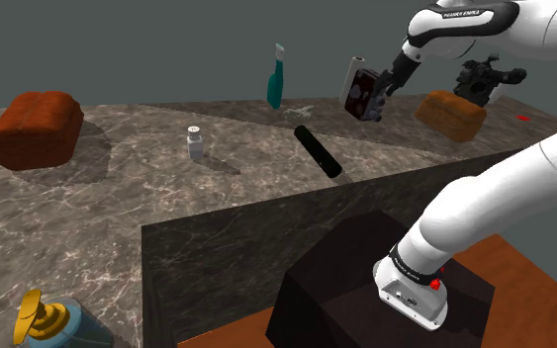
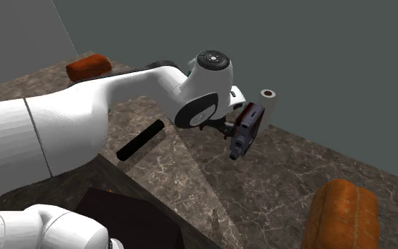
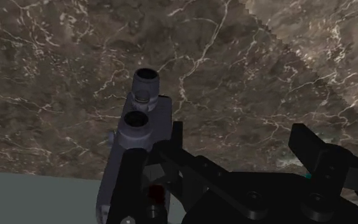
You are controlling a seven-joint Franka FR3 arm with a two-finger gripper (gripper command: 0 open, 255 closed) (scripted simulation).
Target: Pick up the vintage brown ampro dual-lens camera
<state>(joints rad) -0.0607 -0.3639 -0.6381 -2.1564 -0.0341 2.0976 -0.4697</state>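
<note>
Dark marbled desk (image 1: 118,198) spreads beneath me. My jaws are open beside the grey-bodied dual-lens camera (image 3: 139,124), which stands on the desk's far part, lenses pointing past my fingertips.

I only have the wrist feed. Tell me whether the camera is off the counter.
Observer: No. In the shoulder view the camera stands on the counter, beside the open gripper.
Operator: List what lies close by.
Observer: A black cylinder lies on the counter, below and left of the camera in the shoulder view.
Operator: Report what is beyond it.
Observer: In the second exterior view, a white roll stands at the counter's far edge.
</note>
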